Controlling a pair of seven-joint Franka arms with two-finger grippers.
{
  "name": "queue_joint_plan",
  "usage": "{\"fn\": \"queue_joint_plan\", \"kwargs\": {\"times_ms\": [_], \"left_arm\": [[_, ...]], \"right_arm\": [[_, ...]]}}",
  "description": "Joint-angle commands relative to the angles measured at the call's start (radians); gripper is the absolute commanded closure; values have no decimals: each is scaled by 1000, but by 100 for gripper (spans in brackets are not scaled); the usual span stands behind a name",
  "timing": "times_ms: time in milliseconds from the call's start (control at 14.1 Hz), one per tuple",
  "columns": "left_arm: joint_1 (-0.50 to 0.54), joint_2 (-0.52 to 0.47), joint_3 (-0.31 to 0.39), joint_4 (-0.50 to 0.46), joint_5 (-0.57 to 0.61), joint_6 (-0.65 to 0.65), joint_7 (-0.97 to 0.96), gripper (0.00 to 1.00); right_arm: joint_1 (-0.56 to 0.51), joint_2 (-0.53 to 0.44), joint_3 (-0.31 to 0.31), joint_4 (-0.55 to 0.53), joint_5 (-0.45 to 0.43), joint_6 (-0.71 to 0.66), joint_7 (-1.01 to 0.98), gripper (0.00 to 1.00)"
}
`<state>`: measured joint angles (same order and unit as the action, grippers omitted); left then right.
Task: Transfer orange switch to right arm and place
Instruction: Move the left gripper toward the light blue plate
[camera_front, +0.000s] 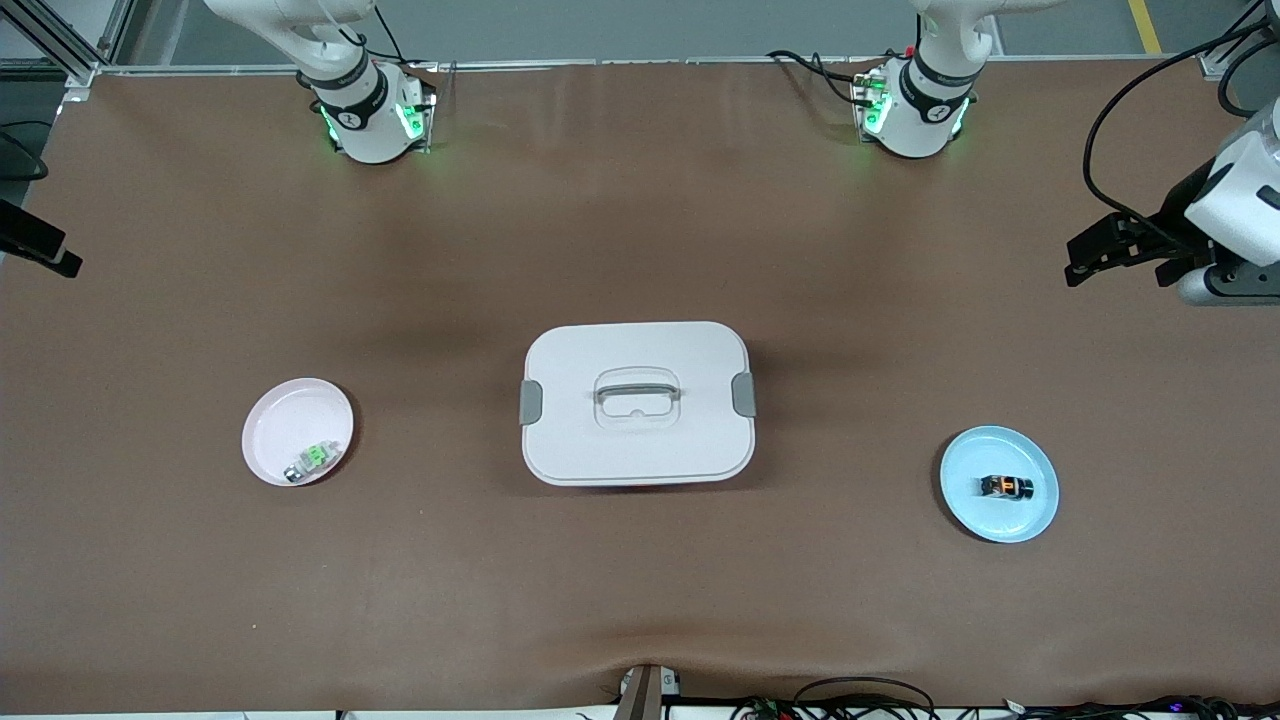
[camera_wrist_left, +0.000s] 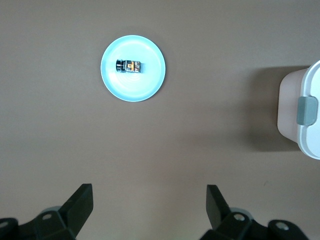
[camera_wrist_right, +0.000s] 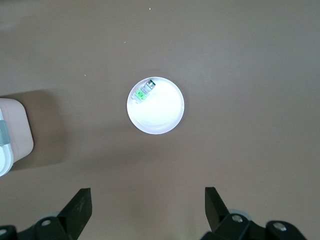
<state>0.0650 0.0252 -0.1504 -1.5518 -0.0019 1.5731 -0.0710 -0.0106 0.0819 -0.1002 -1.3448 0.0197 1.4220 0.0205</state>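
The orange switch (camera_front: 1005, 487) (camera_wrist_left: 129, 65), a tiny black block with an orange top, lies on a light blue plate (camera_front: 1030, 520) (camera_wrist_left: 147, 85) toward the left arm's end of the table. My left gripper (camera_front: 1085, 255) (camera_wrist_left: 149, 192) hangs high over bare table at that end, open and empty, well apart from the plate. My right gripper (camera_wrist_right: 148, 195) is open and empty high over the right arm's end of the table. In the front view only a black part of the right gripper (camera_front: 45, 250) shows at the frame's edge.
A white lidded box (camera_front: 570, 440) (camera_wrist_left: 305, 115) (camera_wrist_right: 12, 135) with grey latches and a handle stands mid-table. A pale pink plate (camera_front: 275, 420) (camera_wrist_right: 165, 117) toward the right arm's end holds a small grey-white part with a green top (camera_front: 315, 458) (camera_wrist_right: 143, 91).
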Motion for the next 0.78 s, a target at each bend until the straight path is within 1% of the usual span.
{"fn": "queue_joint_plan", "kwargs": {"times_ms": [0,355,497,710], "left_arm": [[12,5,-6,18,-10,-21,-3,0],[16,30,-3,19,-6,4,-3,0],[19,56,8,21,-6,22,-3,0],[52,96,8,22,-10,65,-3,0]], "right_arm": [[-9,-5,5,4,0,-6,-2,0],[-9,-5,5,3,0,-6,-2,0],[-9,-7,5,4,0,-6,-2,0],[-9,-7,5,4,2,-6,6,0]]}}
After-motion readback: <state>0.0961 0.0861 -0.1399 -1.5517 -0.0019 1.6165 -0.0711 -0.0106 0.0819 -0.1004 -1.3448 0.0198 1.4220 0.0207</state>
